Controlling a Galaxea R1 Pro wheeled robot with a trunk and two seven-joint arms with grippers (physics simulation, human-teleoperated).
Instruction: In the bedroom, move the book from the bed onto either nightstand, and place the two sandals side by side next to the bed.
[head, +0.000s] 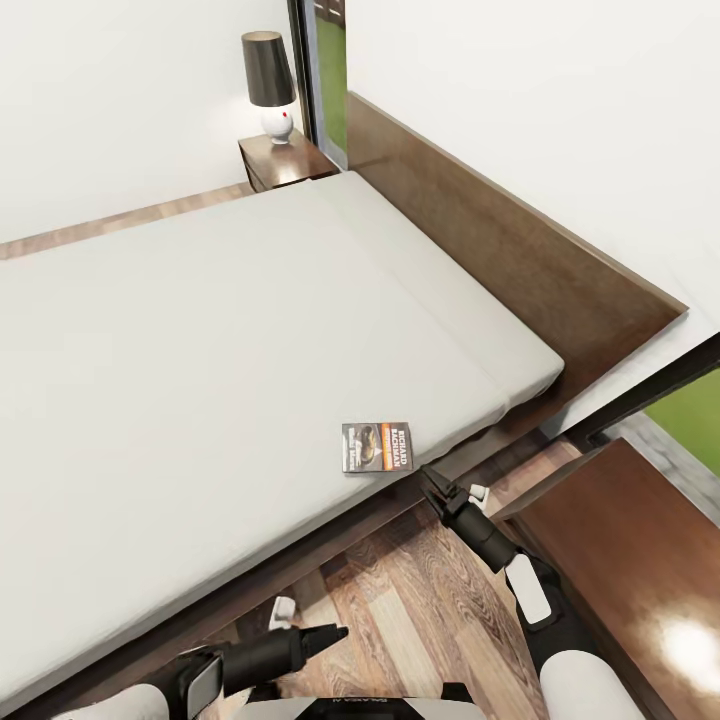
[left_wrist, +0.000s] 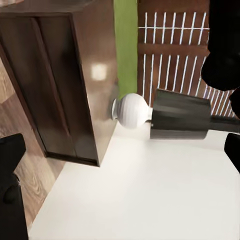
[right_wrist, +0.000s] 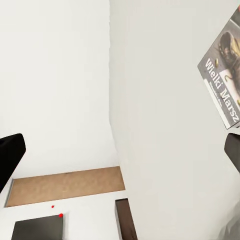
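Beside book (head: 377, 447), right tool (head: 432, 479) empty.

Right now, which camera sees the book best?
The head view: the whole book lies flat on the bed, near its edge. The right wrist view catches just part of its cover. The left wrist view looks at a lamp instead.

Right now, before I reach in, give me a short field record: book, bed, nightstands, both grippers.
book: small dark-covered paperback with an orange band, flat on the mattress near the bed's edge closest to the robot
bed: low dark brown wooden frame with off-white mattress
far nightstand: dark brown wooden unit at the far side, carrying a black-shaded, white-based lamp
near nightstand: dark brown top to the robot's right
right gripper: open, empty, close to the book
left gripper: low over the wood-plank floor, jaw state unclear
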